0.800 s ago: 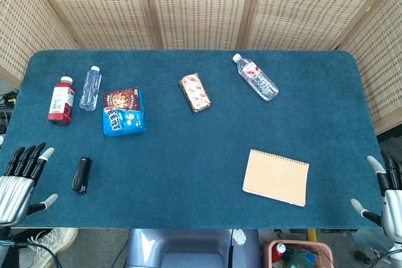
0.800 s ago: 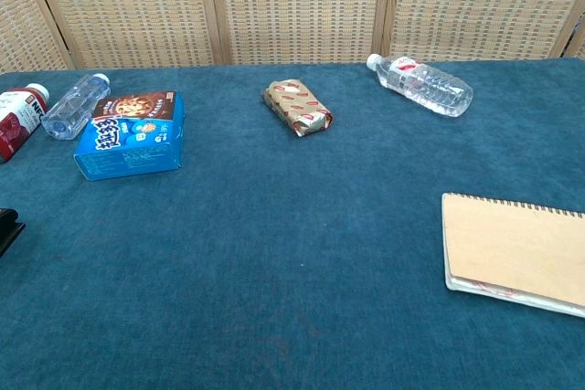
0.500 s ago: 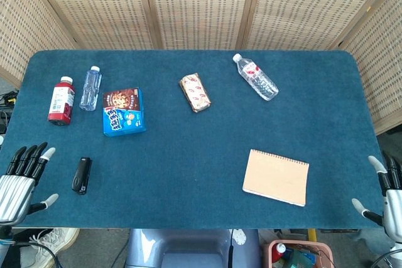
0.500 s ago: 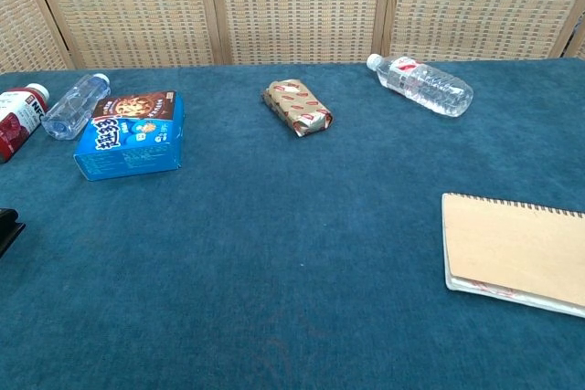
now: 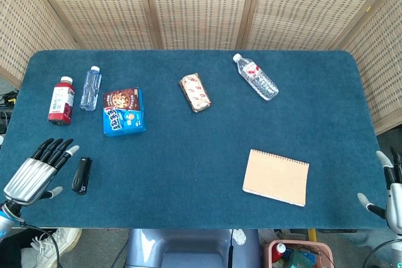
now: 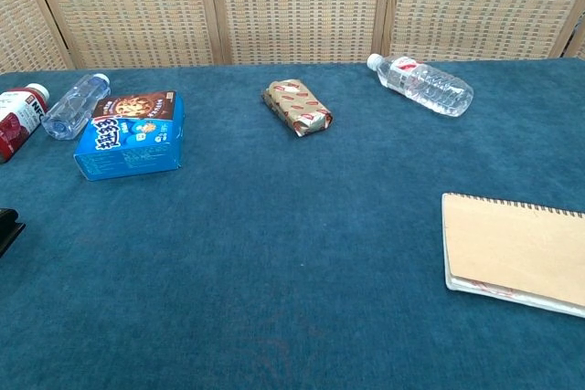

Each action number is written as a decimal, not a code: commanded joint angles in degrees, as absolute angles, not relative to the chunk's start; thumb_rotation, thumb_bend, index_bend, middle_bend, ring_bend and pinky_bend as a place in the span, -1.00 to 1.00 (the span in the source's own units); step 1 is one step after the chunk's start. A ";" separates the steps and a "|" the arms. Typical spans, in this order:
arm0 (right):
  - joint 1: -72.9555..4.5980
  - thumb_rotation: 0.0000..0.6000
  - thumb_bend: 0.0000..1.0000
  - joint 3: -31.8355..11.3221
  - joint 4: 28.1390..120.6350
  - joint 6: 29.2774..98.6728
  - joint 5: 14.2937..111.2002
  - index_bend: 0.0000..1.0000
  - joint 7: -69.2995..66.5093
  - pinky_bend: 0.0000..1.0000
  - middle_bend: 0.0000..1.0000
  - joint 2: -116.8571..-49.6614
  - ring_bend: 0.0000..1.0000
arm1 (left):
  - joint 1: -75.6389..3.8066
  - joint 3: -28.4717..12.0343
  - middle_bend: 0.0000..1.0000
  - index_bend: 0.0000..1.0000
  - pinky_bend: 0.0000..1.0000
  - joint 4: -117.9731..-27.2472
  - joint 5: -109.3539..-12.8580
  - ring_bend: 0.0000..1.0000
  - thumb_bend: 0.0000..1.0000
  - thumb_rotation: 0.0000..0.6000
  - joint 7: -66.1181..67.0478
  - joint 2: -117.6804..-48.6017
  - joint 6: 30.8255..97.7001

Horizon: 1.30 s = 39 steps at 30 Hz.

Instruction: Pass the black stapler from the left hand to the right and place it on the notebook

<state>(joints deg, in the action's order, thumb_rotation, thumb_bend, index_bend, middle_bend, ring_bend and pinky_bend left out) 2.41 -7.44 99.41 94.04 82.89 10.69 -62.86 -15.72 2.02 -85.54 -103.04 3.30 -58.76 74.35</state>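
Two hands, both with nothing in them. My left hand point(image 5: 38, 174) hovers at the near left corner of the surface point(image 5: 188, 130), fingers spread apart, just left of the black stapler point(image 5: 81, 174). My right hand point(image 5: 391, 194) hangs off the near right edge, only partly in the head view, fingers apart there too. Neither shows in the chest view.

The stapler lies flat on the blue cloth, long axis running near to far, untouched. The notebook point(image 5: 276, 176) lies well apart on the near right side, its spiral edge on the far side.

I judge the stapler a stiff, fairly dense little thing: hard shell, smooth sides, likely a bit slick against my fingertips. It won't crush, but its hinged top may give under a squeeze from above. I would take it across its narrow width, thumb on one long side and fingers on the other, toward one end. That leaves the other end free for my right hand to grasp at the handover. Lying so low on the cloth, it leaves my fingers little side wall to catch, so a slip is the main risk.
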 commanded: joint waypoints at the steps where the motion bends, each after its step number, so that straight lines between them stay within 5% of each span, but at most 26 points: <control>1: 2.04 1.00 -1.00 -8.50 99.37 94.16 81.42 -1.00 12.45 -1.00 -1.00 -63.55 -1.00 | -25.17 6.93 -1.00 -1.00 -0.82 -60.54 -120.67 -1.00 -0.85 1.00 -13.96 -64.43 78.98; 7: 1.16 1.00 -1.00 -9.28 98.97 92.70 78.63 -1.00 15.58 -1.00 -1.00 -64.67 -1.00 | -29.12 10.88 -1.00 -1.00 -0.81 -36.17 -127.74 -1.00 -0.74 1.00 -24.71 -73.94 87.47; 16: 0.33 1.00 -1.00 -9.94 98.47 91.21 75.77 -1.00 17.60 -1.00 -1.00 -65.67 -1.00 | -30.48 14.37 -1.00 -0.99 -0.79 -15.42 -128.61 -1.00 -0.69 1.00 -31.93 -84.20 92.33; 27: 0.21 1.00 -1.00 -10.23 98.43 90.94 74.67 -1.00 17.39 -1.00 -1.00 -65.66 -1.00 | -32.08 18.61 -0.97 -0.71 -0.78 -8.83 -129.00 -1.00 -0.62 1.00 -30.25 -88.85 91.15; 31: 0.18 1.00 -1.00 -10.40 98.34 90.88 74.19 -1.00 17.15 -1.00 -1.00 -65.62 -1.00 | -32.71 20.12 -0.78 -0.53 -0.72 -8.03 -129.03 -0.98 -0.56 1.00 -29.53 -89.72 89.92; 39: 0.11 1.00 -1.00 -10.68 98.16 90.57 73.30 -1.00 16.53 -1.00 -1.00 -65.52 -1.00 | -33.15 22.04 -0.31 -0.05 -0.37 -6.93 -128.30 -0.61 -0.38 1.00 -29.17 -90.09 88.24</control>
